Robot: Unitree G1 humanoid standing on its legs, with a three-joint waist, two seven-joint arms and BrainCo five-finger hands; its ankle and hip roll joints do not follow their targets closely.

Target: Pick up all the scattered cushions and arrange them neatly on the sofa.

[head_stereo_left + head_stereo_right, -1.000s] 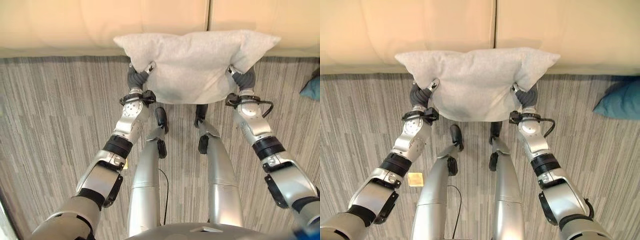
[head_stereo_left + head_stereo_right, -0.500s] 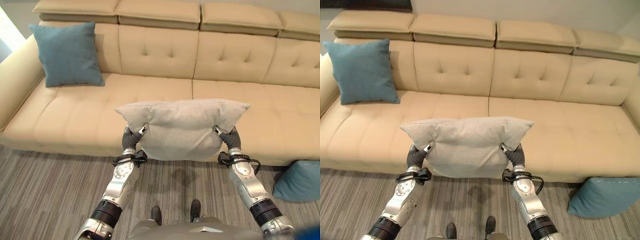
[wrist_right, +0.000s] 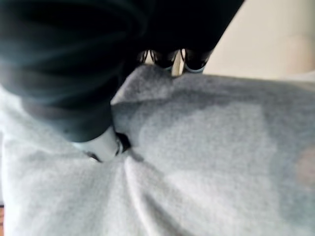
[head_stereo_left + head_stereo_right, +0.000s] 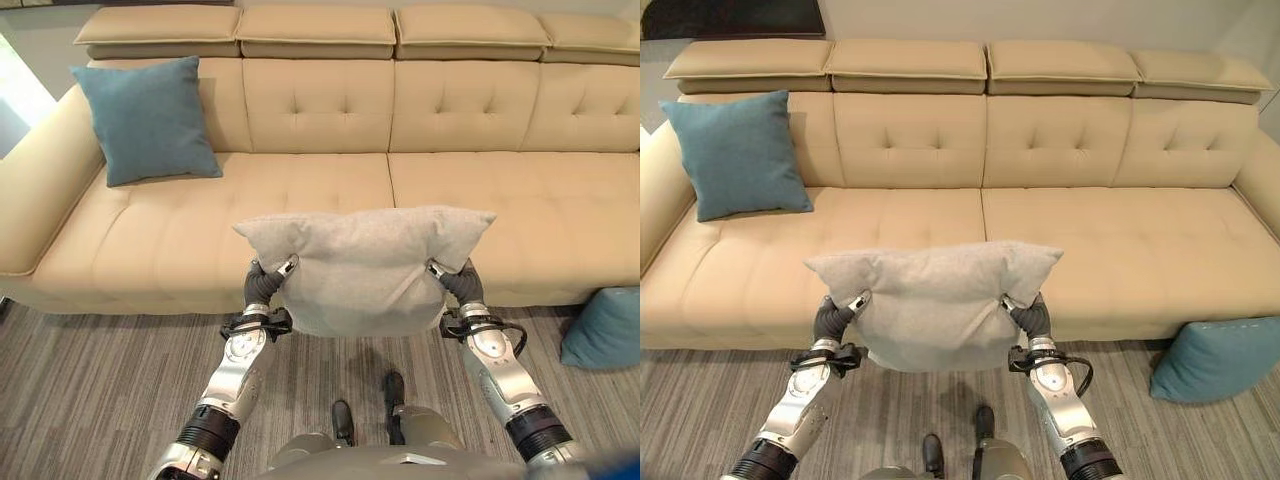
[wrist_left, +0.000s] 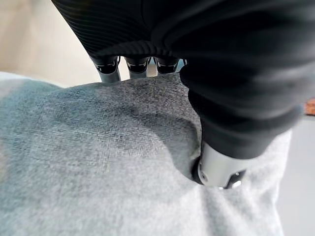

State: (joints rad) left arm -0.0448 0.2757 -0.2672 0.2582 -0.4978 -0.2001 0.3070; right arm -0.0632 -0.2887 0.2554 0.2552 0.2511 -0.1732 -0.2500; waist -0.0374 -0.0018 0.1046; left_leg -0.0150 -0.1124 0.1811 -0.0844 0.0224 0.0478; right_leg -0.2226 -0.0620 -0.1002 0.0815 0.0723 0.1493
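Gripping grey cushion [image 4: 365,268] edges, both hands [image 4: 262,285] [image 4: 455,283], before sofa [image 4: 480,215].

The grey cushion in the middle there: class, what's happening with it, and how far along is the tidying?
The robot holds the grey cushion up in front of the beige sofa, its left robot hand pinching one side and its right robot hand the other. One teal cushion already leans against the sofa's back near one end. Another teal cushion lies on the floor by the sofa's other end, not yet picked up.
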